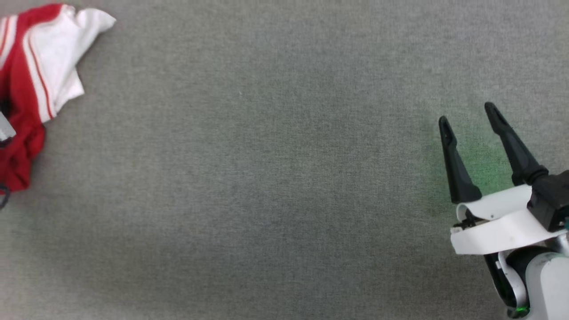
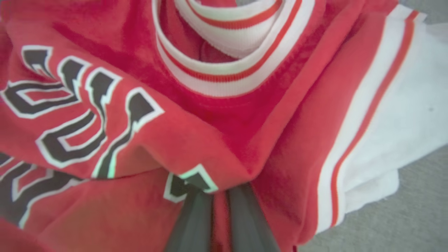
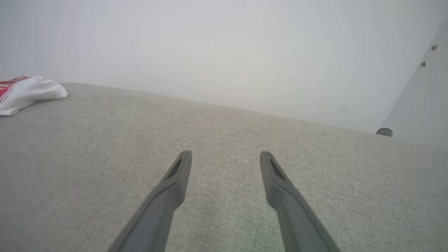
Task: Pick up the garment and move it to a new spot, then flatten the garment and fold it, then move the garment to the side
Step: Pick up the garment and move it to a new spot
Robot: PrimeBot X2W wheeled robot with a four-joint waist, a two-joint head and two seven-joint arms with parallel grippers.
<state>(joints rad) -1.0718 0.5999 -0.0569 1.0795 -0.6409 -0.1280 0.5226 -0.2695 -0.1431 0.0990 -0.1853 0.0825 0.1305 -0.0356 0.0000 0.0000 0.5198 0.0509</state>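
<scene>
garment location: far left of the grey fabric surface (image 1: 284, 178), bunched up, not flat; well apart from the right hand.
garment cut-off: the garment (image 1: 40, 66) runs off the left edge of the head view, so just a white sleeve panel and a red wad show. From the right wrist, the garment (image 3: 28, 92) is a white lump with a bit of red stripe at the frame edge.
garment close-up: in the left wrist view the garment (image 2: 224, 115) shows a ribbed collar loop, white with red stripes. The black white-outlined lettering is creased and folded over, so I can't read it.
left hand: the left hand (image 2: 220, 210) has both dark fingers nearly together with a red fold pinched between them; the tips are buried under cloth.
right hand: the right hand (image 1: 466, 114) (image 3: 225, 154) has its fingers spread wide, nothing between them, above bare surface.
textures: the jersey is soft knit with smooth white panels; the surface is a coarse grey weave.
green glow: a green tint lies on the weave by the right hand.
unclear: small round grey object (image 3: 384, 131) at the surface's far edge against the pale wall (image 3: 224, 45); can't identify it.
</scene>
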